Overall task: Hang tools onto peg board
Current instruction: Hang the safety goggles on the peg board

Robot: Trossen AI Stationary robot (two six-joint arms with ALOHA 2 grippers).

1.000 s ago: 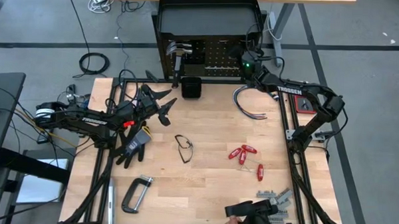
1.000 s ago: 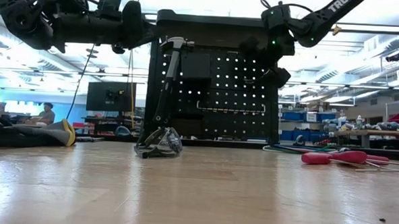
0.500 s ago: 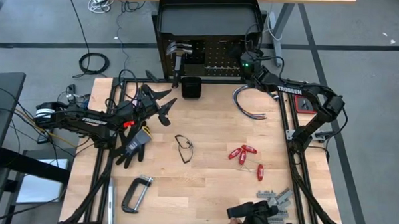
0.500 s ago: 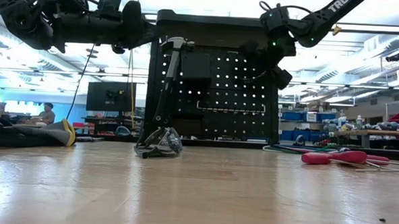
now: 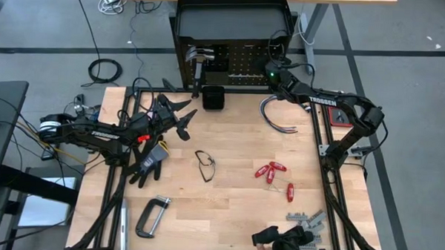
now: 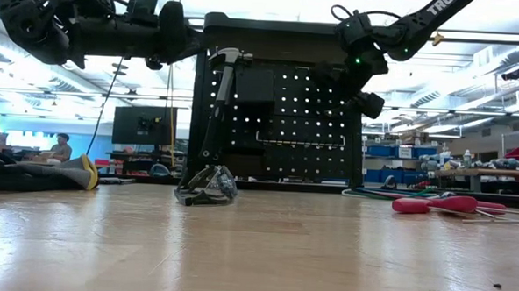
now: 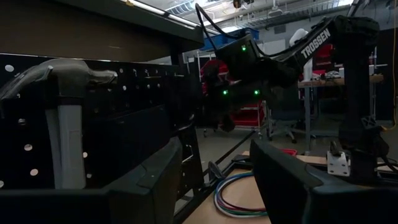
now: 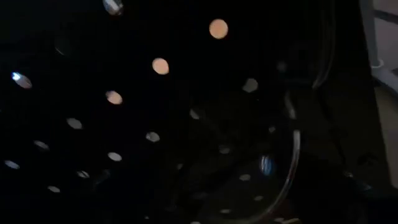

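The right hand (image 5: 271,70) is hovering against the upper right of the peg board (image 5: 243,63), and its fingers are apart. A hammer (image 5: 197,65) is hanging on the board's left side. The left hand (image 5: 180,117) is waiting over the worktop (image 5: 234,207), fingers apart, while glasses (image 5: 205,165), red-handled drivers (image 5: 271,171) and a C-clamp (image 5: 151,215) are lying on the wood

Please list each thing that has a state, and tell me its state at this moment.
hammer: hanging on the peg board
glasses: lying on the table
C-clamp: lying flat on the table
red-handled drivers: lying on the table
left end effector: open, empty, above the table
right end effector: at the peg board
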